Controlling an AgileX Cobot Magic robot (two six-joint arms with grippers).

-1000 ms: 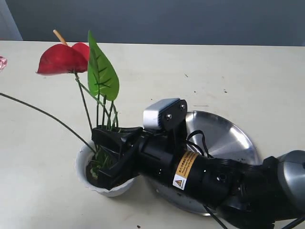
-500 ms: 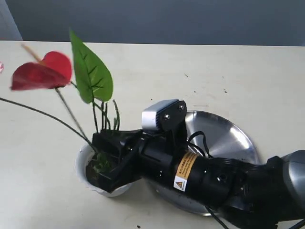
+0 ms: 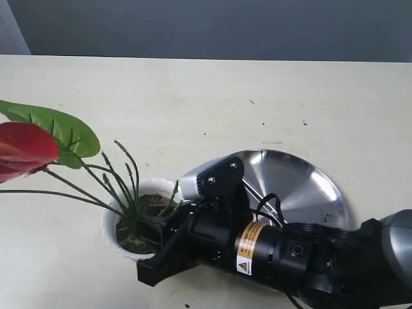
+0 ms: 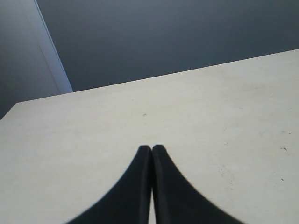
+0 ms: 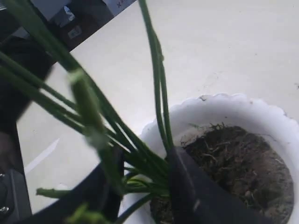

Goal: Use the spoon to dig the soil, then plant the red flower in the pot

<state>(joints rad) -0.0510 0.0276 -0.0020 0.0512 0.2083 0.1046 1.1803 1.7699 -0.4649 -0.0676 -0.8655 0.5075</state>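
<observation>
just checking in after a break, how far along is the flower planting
Nearly done. The flower's stems already sit in the soil of the white pot, though it leans far to the side. In hand: the right gripper is at the stem bases, its grip unclear. Left: stand it upright and let go. The left gripper is shut and idle. Only part of the spoon is visible, on the steel plate.

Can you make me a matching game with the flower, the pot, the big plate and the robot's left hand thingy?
Things:
1. red flower
2. pot
3. steel plate
4. left end effector

States:
A. shut, holding nothing, over bare table
B. white with a wavy rim, holding dark soil
C. leaning far over to the left of the exterior view, stems in the pot
D. shiny, lying behind the right arm

Pairs: 1-C, 2-B, 3-D, 4-A
</observation>
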